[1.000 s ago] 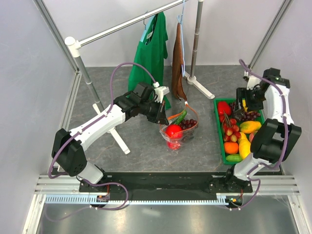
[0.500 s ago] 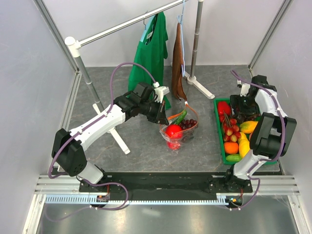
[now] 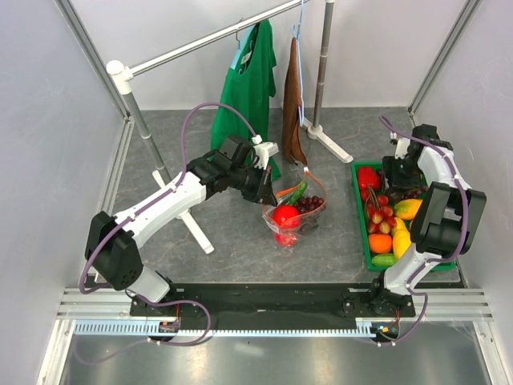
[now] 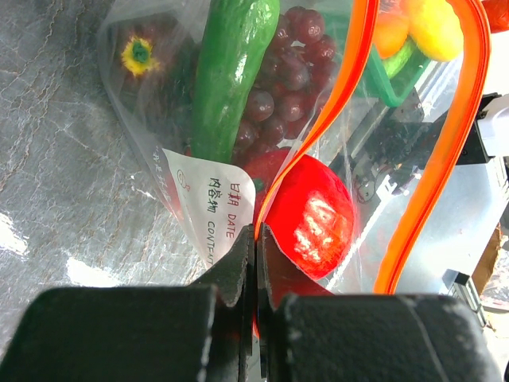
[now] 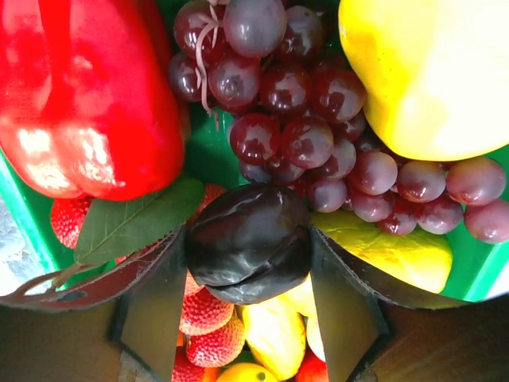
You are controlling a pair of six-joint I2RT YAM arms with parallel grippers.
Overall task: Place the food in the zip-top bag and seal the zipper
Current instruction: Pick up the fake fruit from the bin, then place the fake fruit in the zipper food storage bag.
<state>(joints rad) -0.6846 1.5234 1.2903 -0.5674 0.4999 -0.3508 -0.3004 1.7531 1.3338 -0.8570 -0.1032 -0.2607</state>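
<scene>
At mid-table, the left gripper (image 4: 256,239) was clenched on the zipper (image 4: 359,32), holding up the open bag (image 3: 292,215). An apple (image 4: 310,215), a cucumber (image 4: 231,72) and grapes (image 4: 286,79) lay inside. Over the tray (image 3: 360,216), the right gripper (image 5: 248,263) clasped a plum (image 5: 246,235) beside a pepper (image 5: 87,95).

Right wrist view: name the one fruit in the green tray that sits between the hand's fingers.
The dark maroon round fruit, held between the right hand's fingers; the grapes, red pepper and yellow fruit lie beyond them.
</scene>
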